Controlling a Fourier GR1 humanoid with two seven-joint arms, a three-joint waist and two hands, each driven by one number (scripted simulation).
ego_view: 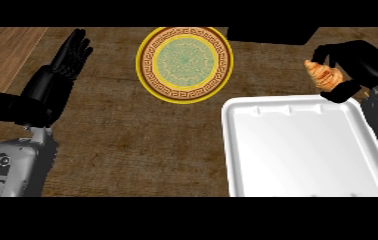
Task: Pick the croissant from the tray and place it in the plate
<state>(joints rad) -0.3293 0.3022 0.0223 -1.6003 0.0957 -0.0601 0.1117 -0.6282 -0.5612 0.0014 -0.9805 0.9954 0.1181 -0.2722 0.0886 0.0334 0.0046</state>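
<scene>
A golden-brown croissant [322, 75] hangs above the far right corner of the white tray [295, 149], with my right hand [353, 64] shut on it; its fingers and thumb curl round the pastry's right side. The round plate [184, 64], yellow-rimmed with a green patterned middle, lies on the counter to the left of the croissant and holds nothing. My left hand [68, 56] rests open at the far left, fingers pointing up, well apart from the plate.
The brown counter top [133, 134] stretches between the plate and the tray. A dark block [269, 34] sits at the far edge, just right of the plate. A lighter wooden strip [18, 46] runs along the far left.
</scene>
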